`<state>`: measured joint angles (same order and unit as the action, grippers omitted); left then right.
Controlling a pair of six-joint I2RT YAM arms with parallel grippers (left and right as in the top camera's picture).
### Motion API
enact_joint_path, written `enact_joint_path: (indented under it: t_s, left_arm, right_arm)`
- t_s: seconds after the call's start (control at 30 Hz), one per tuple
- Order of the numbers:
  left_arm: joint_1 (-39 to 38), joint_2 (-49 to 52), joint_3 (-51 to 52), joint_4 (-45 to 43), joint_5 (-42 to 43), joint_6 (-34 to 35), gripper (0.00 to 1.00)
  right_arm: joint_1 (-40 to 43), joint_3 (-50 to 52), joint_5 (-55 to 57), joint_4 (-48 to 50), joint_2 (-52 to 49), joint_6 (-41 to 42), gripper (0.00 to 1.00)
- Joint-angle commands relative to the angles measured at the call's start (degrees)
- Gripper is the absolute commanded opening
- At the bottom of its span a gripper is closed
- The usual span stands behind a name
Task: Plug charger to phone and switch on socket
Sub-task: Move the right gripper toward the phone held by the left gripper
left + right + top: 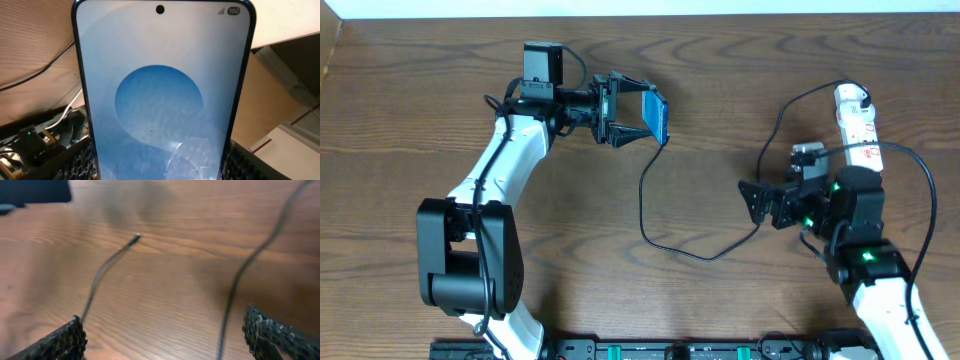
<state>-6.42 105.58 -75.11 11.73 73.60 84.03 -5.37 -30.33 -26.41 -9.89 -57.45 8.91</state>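
My left gripper is shut on the phone and holds it on edge above the table. In the left wrist view the blue screen with a circle fills the frame between the fingers. The charger, a thin black cable, loops across the table to the white socket strip at the far right. Its connector tip lies on the wood, below the phone and apart from it. My right gripper is open and empty over the cable, left of the strip.
A black equipment rail runs along the table's front edge. Cardboard boxes show beyond the table in the left wrist view. A second strand of the cable passes just inside my right gripper's right finger.
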Motion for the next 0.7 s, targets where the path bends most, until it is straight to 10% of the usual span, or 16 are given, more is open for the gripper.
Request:
enact_joint_path:
  t_s: [0.0,0.67]
  left_arm:
    - [0.35,-1.11,-1.31,-0.33,2.05,0.33,0.69]
    - [0.15,-1.11,-1.29,-0.31,-2.73,0.35,0.69]
  right_arm:
    - [0.46,-4.9,-6.05,-3.15,-1.86,0.48,0.99]
    - [0.46,-43.63,-8.96,-37.94,-14.8,-12.39,0.99]
